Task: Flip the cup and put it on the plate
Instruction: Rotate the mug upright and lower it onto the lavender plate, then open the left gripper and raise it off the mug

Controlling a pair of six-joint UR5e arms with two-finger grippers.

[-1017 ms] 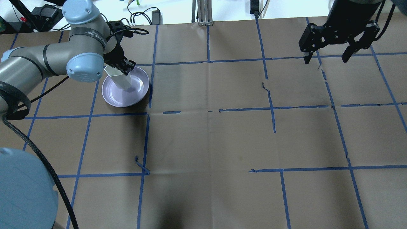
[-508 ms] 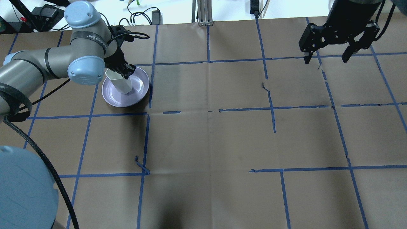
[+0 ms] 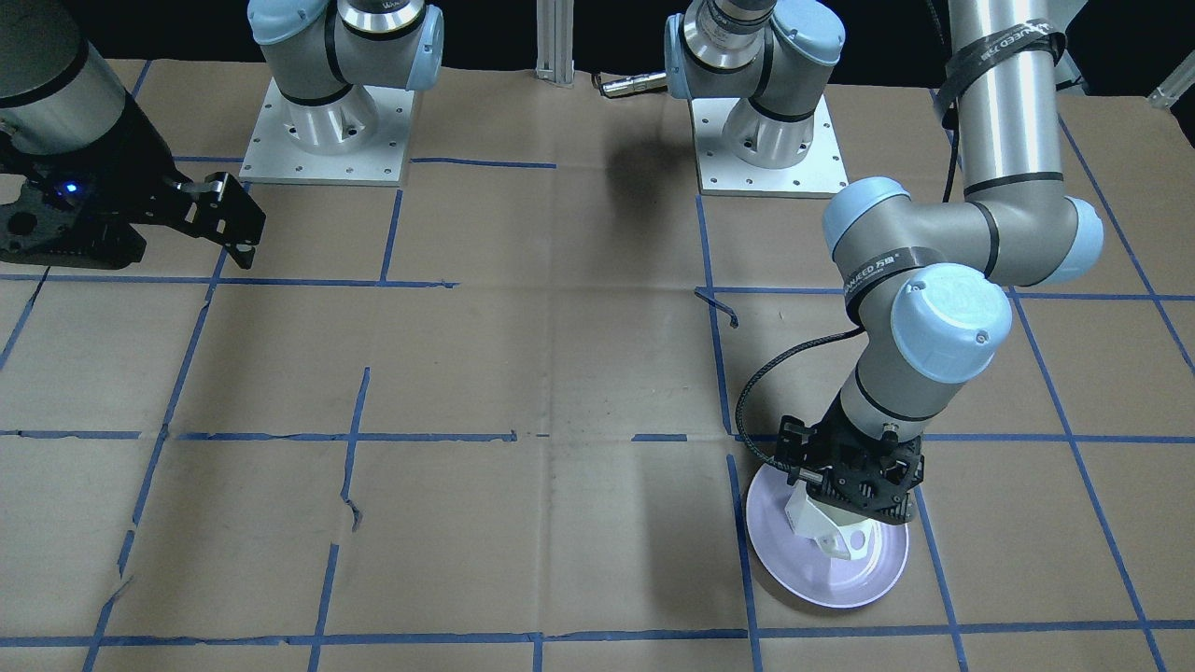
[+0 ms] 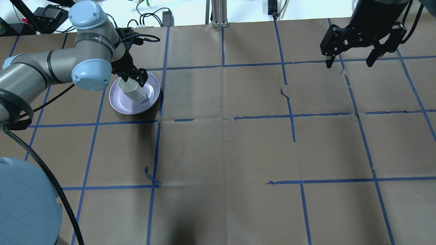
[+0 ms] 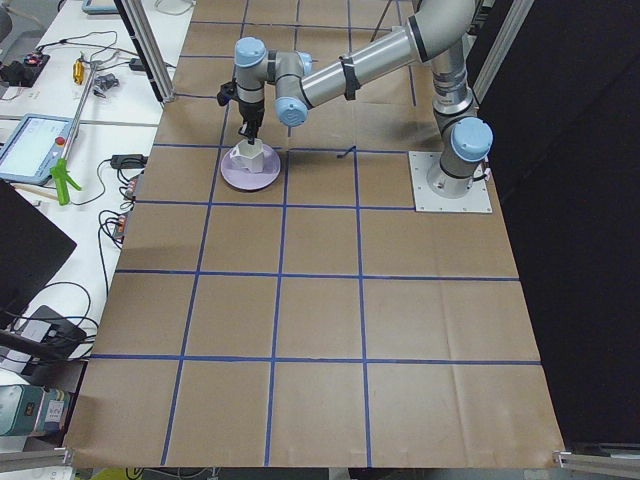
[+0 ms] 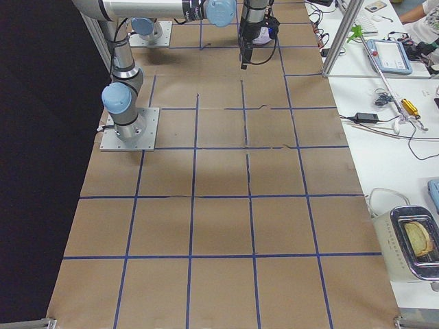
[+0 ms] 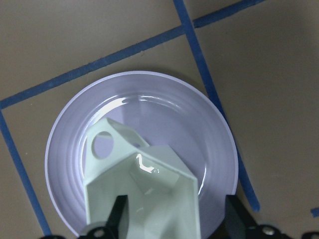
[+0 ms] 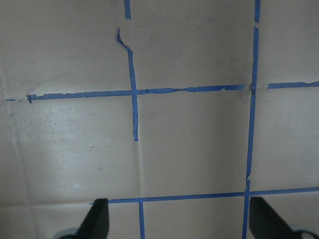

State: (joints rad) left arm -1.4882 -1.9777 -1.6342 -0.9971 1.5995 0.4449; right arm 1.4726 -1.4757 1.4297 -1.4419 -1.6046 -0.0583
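the small white faceted mug [image 4: 132,91] stands upright, mouth up, on the round glossy lavender plate [image 4: 119,103] near the brown paper-covered bench [image 4: 238,153]'s far edge, toward its left corner. the left claw [image 7: 174,219] hangs over the mug's rim, jaws parted: 1 over the mouth, the other clear of the outer wall. the right claw [image 4: 349,64] gapes wide, empty, near the far right corner.
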